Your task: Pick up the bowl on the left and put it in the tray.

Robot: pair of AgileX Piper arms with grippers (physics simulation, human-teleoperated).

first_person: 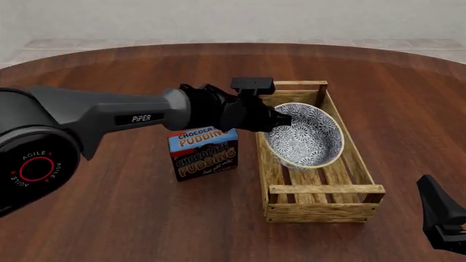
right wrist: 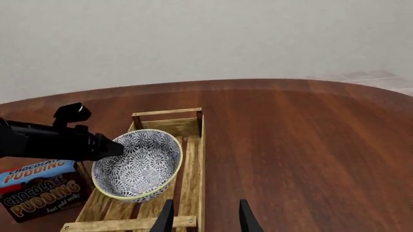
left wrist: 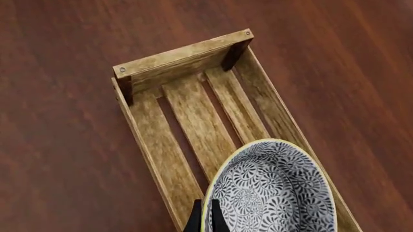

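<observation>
The blue-and-white floral bowl [first_person: 306, 134] hangs tilted over the middle of the light-wood slatted tray [first_person: 324, 210], its opening turned toward the front. My left gripper [first_person: 282, 121] is shut on the bowl's left rim. In the left wrist view its dark fingers [left wrist: 195, 220] pinch the yellowish rim of the bowl [left wrist: 271, 193], with the tray's [left wrist: 181, 53] far end beyond. The right wrist view shows the bowl [right wrist: 139, 164] held over the tray [right wrist: 166, 113]. My right gripper [right wrist: 203, 217] stands open and empty near the tray's front right corner.
A blue chocolate pudding box [first_person: 204, 153] stands upright on the table just left of the tray, under the left arm. The round wooden table's far edge runs along the back.
</observation>
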